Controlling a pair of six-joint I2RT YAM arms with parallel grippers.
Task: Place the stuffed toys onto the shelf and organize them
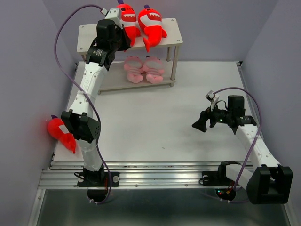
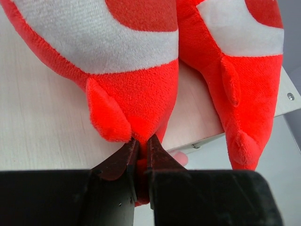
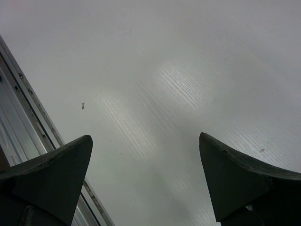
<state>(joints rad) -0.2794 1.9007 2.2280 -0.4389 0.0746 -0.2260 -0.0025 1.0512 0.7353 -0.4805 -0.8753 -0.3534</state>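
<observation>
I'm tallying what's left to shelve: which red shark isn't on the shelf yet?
The stray shark at the table's left edge. On the shelf's top board lie the left shark, pinched by the left gripper, and the right shark beside it.

The shelf (image 1: 89, 35) stands at the far side of the table, two pale boards on thin metal legs. On its top board two red sharks lie side by side, touching, white mouths toward the back and tails toward the front edge. The left shark (image 1: 130, 23) has its tail pinched between the closed fingers of the left gripper (image 2: 141, 143). The right shark (image 1: 153, 26) lets its tail hang over the edge. Two pink striped toys (image 1: 133, 70) sit pressed together on the lower board. A third shark (image 1: 60, 133) lies at the table's left edge, well apart from the shelf.
</observation>
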